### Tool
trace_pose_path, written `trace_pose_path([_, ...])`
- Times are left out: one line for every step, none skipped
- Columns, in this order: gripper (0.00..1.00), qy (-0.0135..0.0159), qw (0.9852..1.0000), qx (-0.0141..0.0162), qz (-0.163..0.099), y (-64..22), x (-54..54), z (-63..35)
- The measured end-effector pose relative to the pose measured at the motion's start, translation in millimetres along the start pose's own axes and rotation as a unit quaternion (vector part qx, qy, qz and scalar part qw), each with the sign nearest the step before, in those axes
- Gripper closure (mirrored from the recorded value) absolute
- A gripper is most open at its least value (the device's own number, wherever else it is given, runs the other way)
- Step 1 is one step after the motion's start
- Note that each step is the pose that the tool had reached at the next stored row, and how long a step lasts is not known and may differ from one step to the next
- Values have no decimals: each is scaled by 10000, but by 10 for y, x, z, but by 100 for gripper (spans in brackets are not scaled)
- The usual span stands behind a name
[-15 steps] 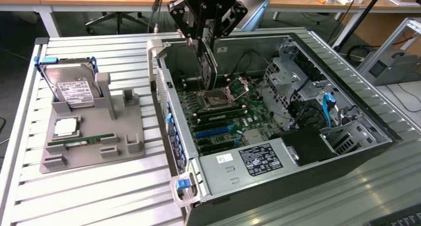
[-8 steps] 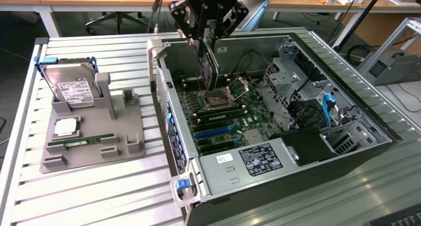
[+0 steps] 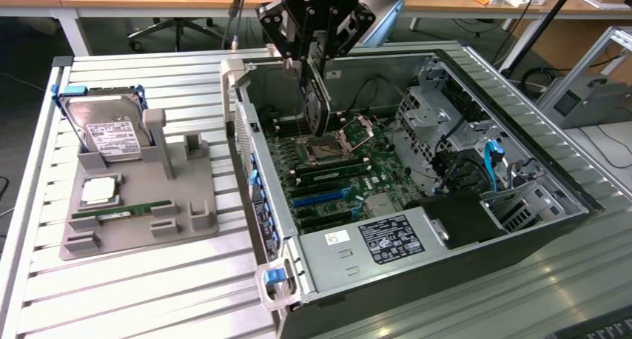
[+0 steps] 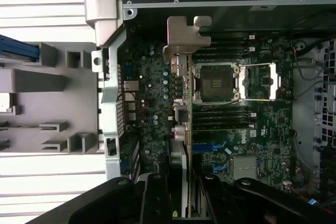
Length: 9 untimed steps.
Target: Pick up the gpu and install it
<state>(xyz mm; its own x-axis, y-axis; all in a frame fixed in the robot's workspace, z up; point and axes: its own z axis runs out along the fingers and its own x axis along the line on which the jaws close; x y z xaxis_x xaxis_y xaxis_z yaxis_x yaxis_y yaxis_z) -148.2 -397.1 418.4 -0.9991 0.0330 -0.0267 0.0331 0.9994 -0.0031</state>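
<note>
My gripper (image 3: 314, 56) hangs over the open computer case (image 3: 259, 176), shut on the gpu (image 3: 316, 102). The card is held on edge, a dark flat board pointing down toward the motherboard (image 3: 331, 176). In the wrist view the gpu (image 4: 187, 124) appears edge-on between my two black fingers (image 4: 155, 198), with its silver bracket (image 4: 185, 35) at the far end. It sits above the CPU socket (image 4: 215, 83) area, near the blue expansion slots (image 4: 207, 148). The card is still above the board, not touching it.
A grey parts holder (image 3: 188, 198) at the exterior view's left carries a hard drive (image 3: 109, 132), a CPU chip (image 3: 101, 191) and a green RAM stick (image 3: 123, 209). Inside the case are a drive cage (image 3: 434, 109), cables and a power supply (image 3: 390, 239). The case walls rise around the board.
</note>
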Motion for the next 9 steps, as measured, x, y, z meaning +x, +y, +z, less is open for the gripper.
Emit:
trace_pose_path([73,0,10000,0,0,0,-3,1])
trace_pose_path([73,0,10000,0,0,0,-5,2])
trace_pose_path([73,0,10000,0,0,0,-7,3])
trace_pose_path([73,0,10000,1,0,0,-11,4])
trace_pose_path([73,0,10000,1,0,0,-14,5])
trace_pose_path([73,0,10000,1,0,0,-16,6])
trace_pose_path([73,0,10000,1,0,0,-19,7])
trace_pose_path([73,0,10000,2,0,0,-22,8])
trace_pose_path([73,0,10000,2,0,0,-25,10])
